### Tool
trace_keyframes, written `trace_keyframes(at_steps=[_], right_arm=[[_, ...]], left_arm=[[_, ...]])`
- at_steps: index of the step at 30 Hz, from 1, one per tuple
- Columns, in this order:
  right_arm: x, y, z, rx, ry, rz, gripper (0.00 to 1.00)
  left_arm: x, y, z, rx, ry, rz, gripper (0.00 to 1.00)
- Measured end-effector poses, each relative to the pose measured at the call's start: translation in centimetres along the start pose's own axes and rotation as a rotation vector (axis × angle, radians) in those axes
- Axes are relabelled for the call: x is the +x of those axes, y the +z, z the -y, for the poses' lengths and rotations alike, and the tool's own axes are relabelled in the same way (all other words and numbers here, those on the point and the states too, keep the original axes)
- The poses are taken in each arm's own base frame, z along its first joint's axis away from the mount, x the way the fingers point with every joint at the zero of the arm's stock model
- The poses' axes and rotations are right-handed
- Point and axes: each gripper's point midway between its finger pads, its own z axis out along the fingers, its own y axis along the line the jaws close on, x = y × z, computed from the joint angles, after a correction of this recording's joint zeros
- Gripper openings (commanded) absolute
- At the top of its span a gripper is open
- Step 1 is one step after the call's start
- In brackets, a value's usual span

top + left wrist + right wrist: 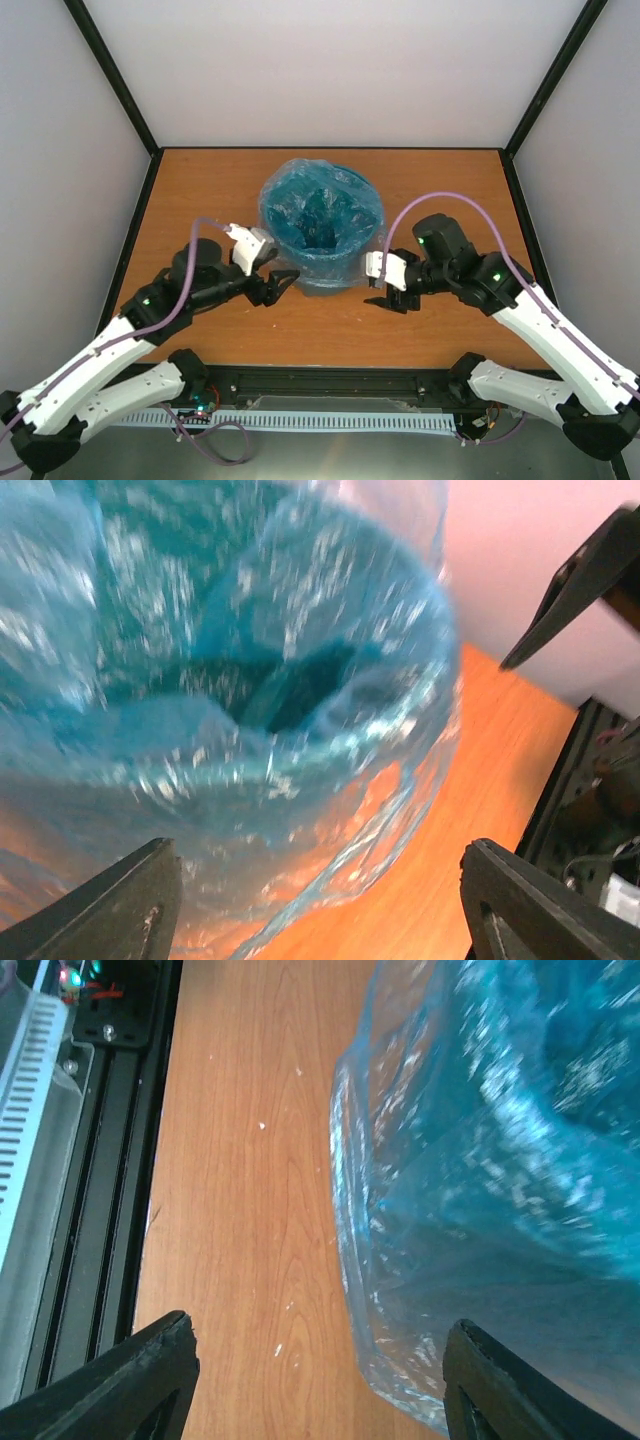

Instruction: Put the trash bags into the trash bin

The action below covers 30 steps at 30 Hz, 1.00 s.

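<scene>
The dark teal trash bin (325, 262) stands at the middle of the wooden table. The light-blue translucent trash bag (320, 208) lines its inside and drapes over its rim and sides, stopping short of the table at the front. My left gripper (279, 285) is open and empty, just left of the bin's near side; the left wrist view shows the bag (230, 680) filling the space ahead of its fingers (120, 905). My right gripper (388, 296) is open and empty, just right of the bin; the bag's hem (480, 1210) lies ahead, between its fingertips (150, 1370).
The wooden table (200, 190) is walled by white panels at the back and sides. A black rail with a perforated white strip (330, 415) runs along the near edge, also showing in the right wrist view (60, 1140).
</scene>
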Motion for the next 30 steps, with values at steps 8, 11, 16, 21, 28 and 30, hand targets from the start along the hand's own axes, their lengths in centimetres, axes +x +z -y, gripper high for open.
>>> trace_keyframes(at_steps=[8, 11, 16, 21, 28, 30], right_arm=[[-4.6, -4.7, 2.3, 0.119, 0.015, 0.074, 0.62], [-6.4, -6.0, 4.6, 0.209, 0.021, 0.094, 0.61], [-6.7, -6.6, 8.2, 0.378, 0.044, 0.069, 0.60], [-6.0, -5.6, 11.6, 0.499, 0.054, -0.004, 0.61], [-4.9, -2.1, 14.2, 0.511, 0.039, -0.096, 0.61], [-4.9, -1.4, 14.9, 0.514, 0.031, -0.110, 0.61]], left_arm=[[-7.5, -4.4, -0.5, -0.118, -0.003, 0.199, 0.86], [-10.2, -4.9, -2.5, -0.254, -0.036, 0.237, 0.85], [-11.2, -4.0, -5.2, -0.418, -0.063, 0.211, 0.86], [-9.9, -3.1, -7.3, -0.524, -0.068, 0.150, 0.81], [-8.9, -2.2, -10.5, -0.676, -0.078, 0.100, 0.75], [-8.5, -2.0, -11.3, -0.700, -0.084, 0.088, 0.70]])
